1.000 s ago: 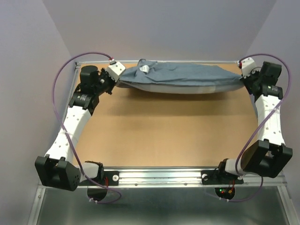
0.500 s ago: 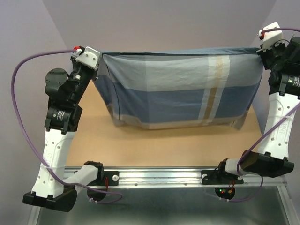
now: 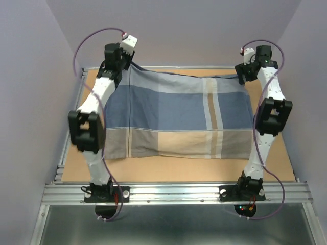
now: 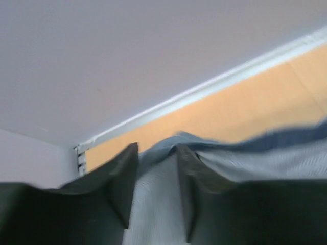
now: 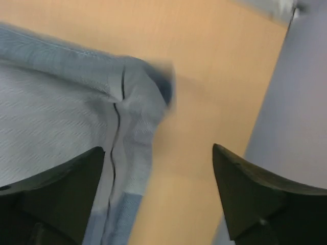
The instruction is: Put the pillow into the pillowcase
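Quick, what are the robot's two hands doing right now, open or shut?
Left gripper: partly open and opening, letting go of a corner of the pillowcase.
Right gripper: open, gripping nothing; another corner of the cloth lies loose below it.

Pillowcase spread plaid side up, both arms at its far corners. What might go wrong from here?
1. The right gripper is open, and the far right corner of the pillowcase lies loose beside it. Neither gripper pinches cloth, so any lift would likely leave the sack behind.
2. The left gripper is opening around a small fold at the corner, which might slip out under a pull.
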Tool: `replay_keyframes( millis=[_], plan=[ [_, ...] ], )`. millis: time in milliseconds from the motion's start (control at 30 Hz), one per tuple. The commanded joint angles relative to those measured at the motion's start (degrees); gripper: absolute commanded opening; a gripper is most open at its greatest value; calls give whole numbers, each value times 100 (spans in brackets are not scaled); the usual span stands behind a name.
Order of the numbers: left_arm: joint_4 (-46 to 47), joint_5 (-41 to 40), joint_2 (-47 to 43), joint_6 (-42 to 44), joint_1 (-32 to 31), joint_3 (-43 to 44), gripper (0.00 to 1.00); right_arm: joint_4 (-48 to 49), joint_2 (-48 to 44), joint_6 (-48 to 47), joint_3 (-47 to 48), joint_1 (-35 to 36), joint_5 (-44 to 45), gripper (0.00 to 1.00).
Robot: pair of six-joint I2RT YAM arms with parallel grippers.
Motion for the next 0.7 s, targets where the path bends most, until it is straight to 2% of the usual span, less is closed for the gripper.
replay_keyframes(
  millis=[0,33,67,133,167,200,233,267,400,433,467,533,667],
  plan=[
    [-1512,-806,1672,-696,425,3336,60,-1258,1494,933,3662,127,481,100],
    [-1889,-632,1870,-803,488,4448,65,-1350,1464,856,3920,127,570,100],
    [-2188,-456,1942,-917,575,4703,71,-1316,1290,777,3783,110,615,100],
    [-2394,-7,1584,-936,708,4532,72,-1001,597,714,2250,-100,405,100],
    [-2359,98,1330,-892,734,3790,76,-590,-137,601,1678,-153,213,100],
    [-2167,186,814,-840,743,3331,77,-456,-414,504,785,-206,185,100],
    [-2095,240,582,-787,743,2891,77,-393,-643,434,498,-224,150,100],
    [-2060,318,363,-717,743,2147,88,-402,-1029,346,251,-250,106,100],
    [-2436,766,-542,-917,769,1016,89,-454,-1838,336,-989,-303,-341,100],
    [-2498,950,-684,-953,770,832,91,-489,-1963,423,-1147,-303,-447,100],
    [-2551,1126,-816,-988,770,464,99,-516,-2051,633,-1488,-303,-718,100],
    [-2543,1591,-1299,-1076,770,-142,99,-691,-2297,845,-1876,-295,-1062,100],
    [-2429,1805,-2055,-1463,691,-1067,99,-683,-2842,1556,-2553,-268,-1818,100]
  ],
)
